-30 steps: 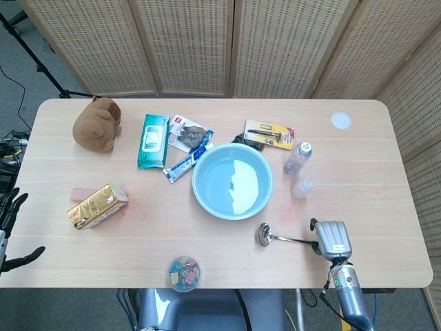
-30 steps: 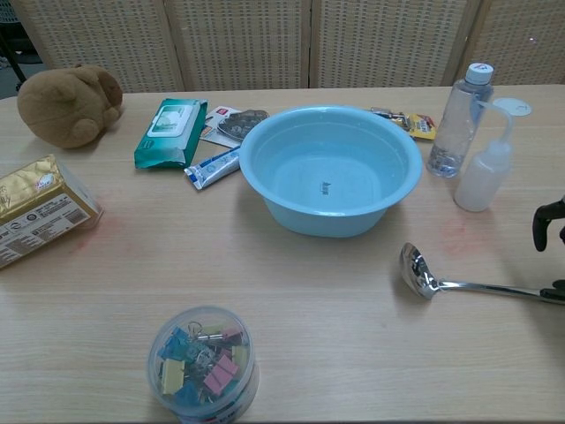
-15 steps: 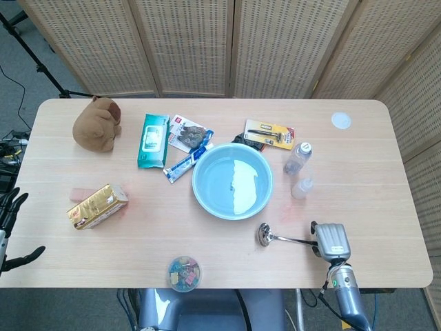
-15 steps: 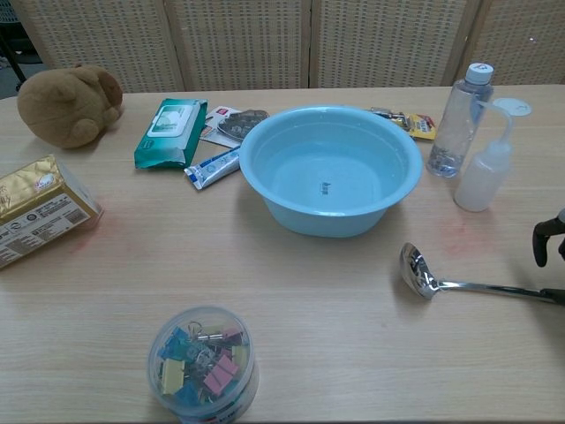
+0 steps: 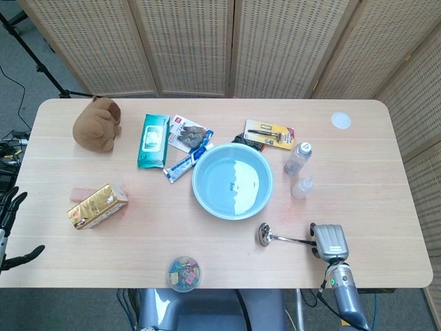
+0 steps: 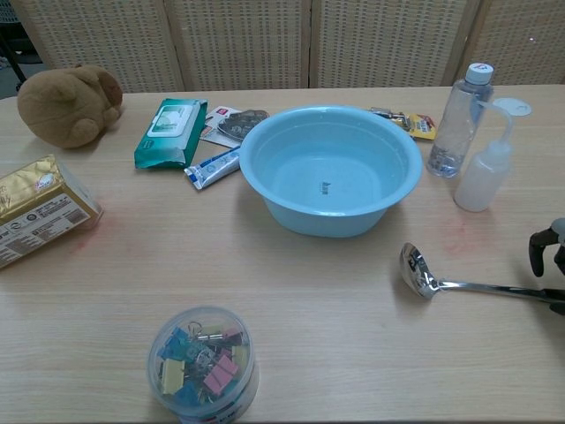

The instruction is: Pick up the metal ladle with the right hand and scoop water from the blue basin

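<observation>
Nearest us, our right hand [image 5: 329, 241] sits over the handle end of the metal ladle [image 6: 459, 282]; the fingers do not grip it. The ladle lies flat on the table [image 5: 358, 179], bowl toward the blue basin [image 6: 328, 168] just beyond. Our left hand [image 5: 12, 231] hangs open off the table's left edge.

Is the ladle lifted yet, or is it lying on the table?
Lying on the table. The metal ladle rests flat, bowl toward the blue basin, its handle running to the right hand. That hand does not grip it.
</observation>
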